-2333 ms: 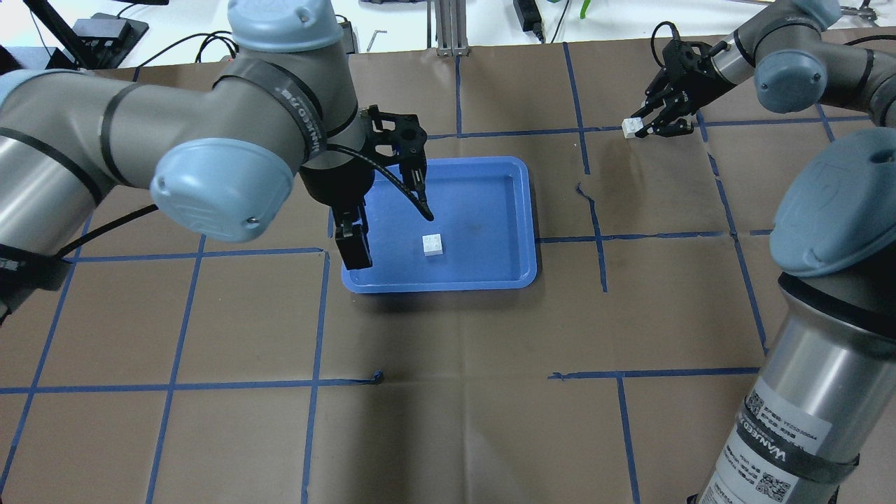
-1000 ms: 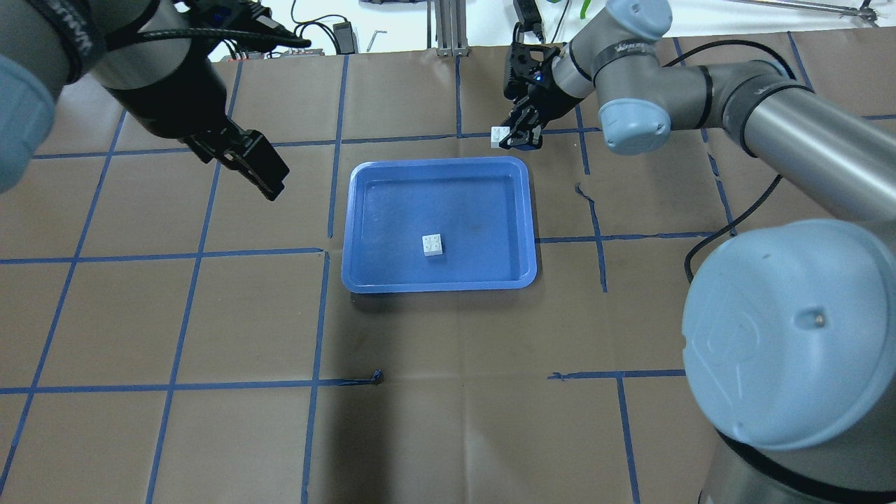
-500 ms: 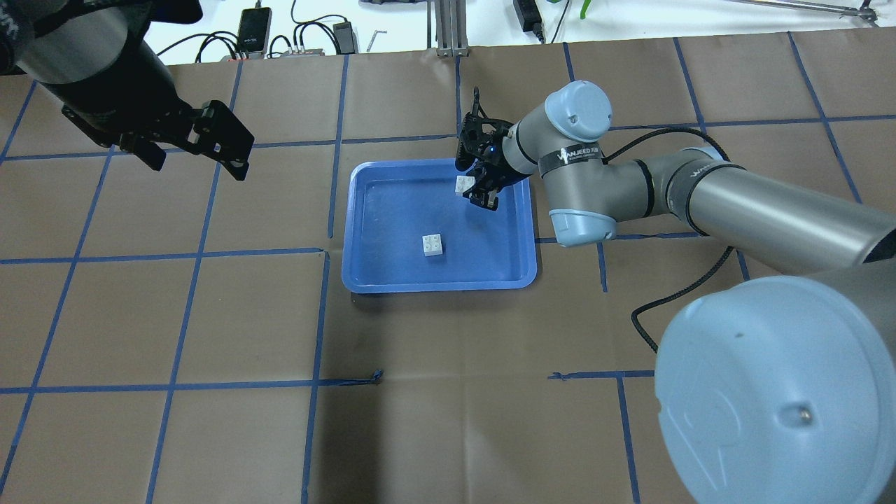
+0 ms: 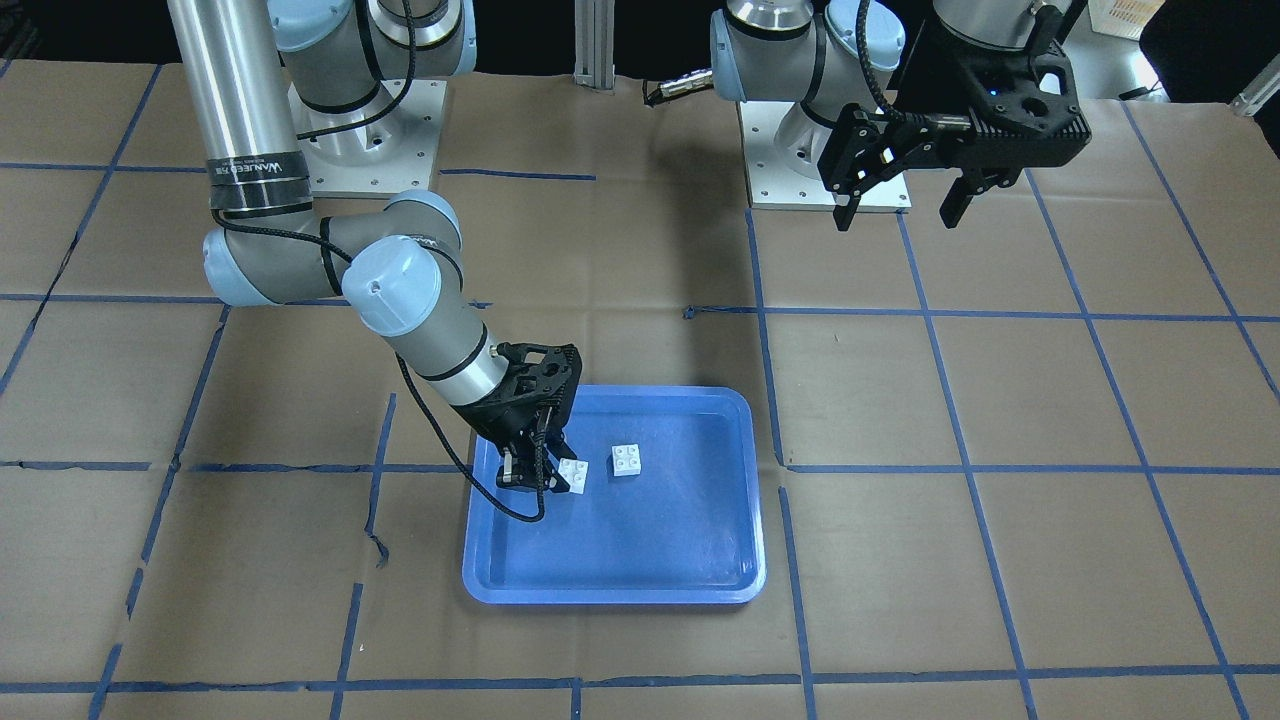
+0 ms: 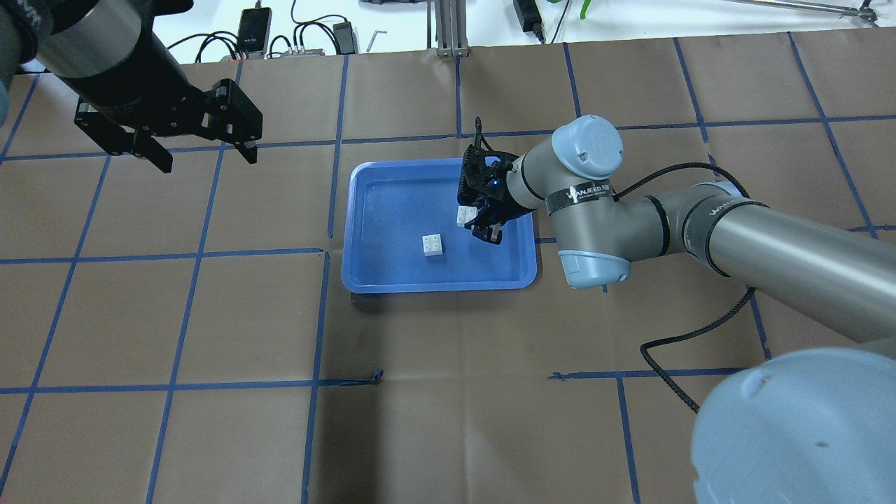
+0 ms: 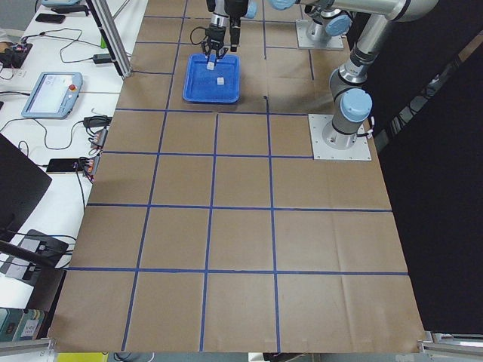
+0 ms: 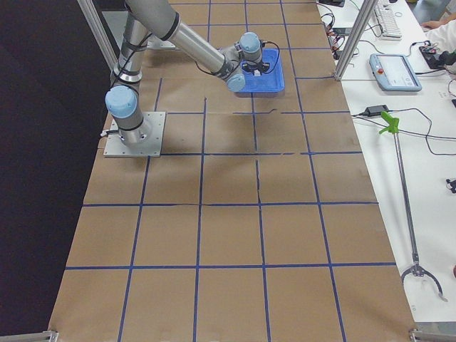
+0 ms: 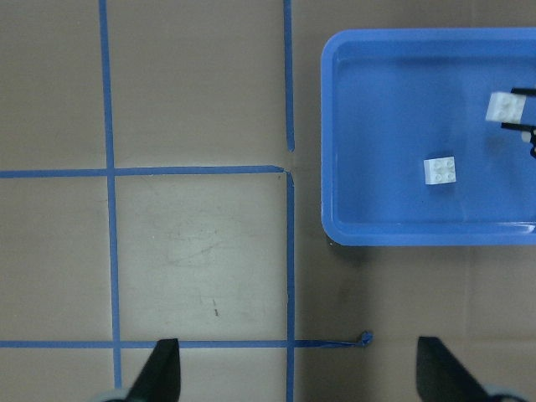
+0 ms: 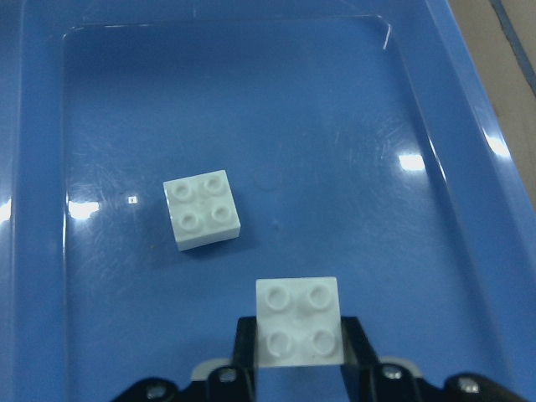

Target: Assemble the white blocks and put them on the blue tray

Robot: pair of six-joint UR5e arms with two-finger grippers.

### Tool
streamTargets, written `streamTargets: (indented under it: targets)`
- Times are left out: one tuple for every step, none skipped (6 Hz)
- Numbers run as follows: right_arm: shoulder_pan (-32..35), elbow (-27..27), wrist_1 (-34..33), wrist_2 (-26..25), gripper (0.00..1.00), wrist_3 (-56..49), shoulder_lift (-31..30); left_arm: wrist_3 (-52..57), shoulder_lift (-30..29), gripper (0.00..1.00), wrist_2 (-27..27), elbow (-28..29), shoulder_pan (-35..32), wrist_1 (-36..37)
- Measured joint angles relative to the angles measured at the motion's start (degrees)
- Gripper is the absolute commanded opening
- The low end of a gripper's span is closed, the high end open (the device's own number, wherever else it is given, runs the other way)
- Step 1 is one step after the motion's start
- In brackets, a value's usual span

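In the overhead view, the left gripper [image 5: 208, 159] hangs at the far left, above the brown paper [image 5: 448, 392] that covers the table. It is well apart from everything else. Its jaws are spread wide with nothing between them; its own wrist camera shows the two fingertips [image 8: 163, 373] far apart at the bottom corners, over paper and blue tape lines [image 8: 201, 172].

Further right, near the middle of the table, lies the blue tray [image 5: 392, 203], flat on the paper. A loose white block [image 5: 433, 245] sits on the tray floor a little toward the robot's side of centre. It stands studs up and nothing touches it.

Just right of it and slightly farther from the robot is the second white block [image 5: 465, 215], also studs up. The right gripper [image 5: 474, 225] pinches it between its fingers [image 9: 244, 339], one pad on each side. This block is inside the tray's outline, near the loose one but apart from it. It looks to be held a little off the tray floor, though no view settles that.

The right arm reaches in from the right, over the tray's right rim.
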Motion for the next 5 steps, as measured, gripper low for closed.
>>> streamTargets:
  targets:
    - [0.4, 0.4, 0.0, 0.1, 0.21, -0.2, 0.2, -0.1, -0.7, 0.99, -0.1, 0.0, -0.1, 0.3]
    - [0.7, 0.4, 0.0, 0.2, 0.21, -0.2, 0.7, 0.0, -1.3, 0.99, 0.0, -0.2, -0.2, 0.5]
    - [1.0, 0.5, -0.1, 0.2, 0.21, 0.0, 1.4, 0.2, -1.5, 0.99, 0.3, -0.7, -0.5, 0.5]
    - [1.5, 0.5, -0.3, 0.2, 0.21, 0.2, 1.8, 0.3, -1.4, 0.99, 0.5, -1.2, -1.1, 0.5]
    - [1.9, 0.5, -0.3, 0.1, 0.21, 0.3, 1.9, 0.3, -1.4, 0.99, 0.6, -1.5, -1.4, 0.4]
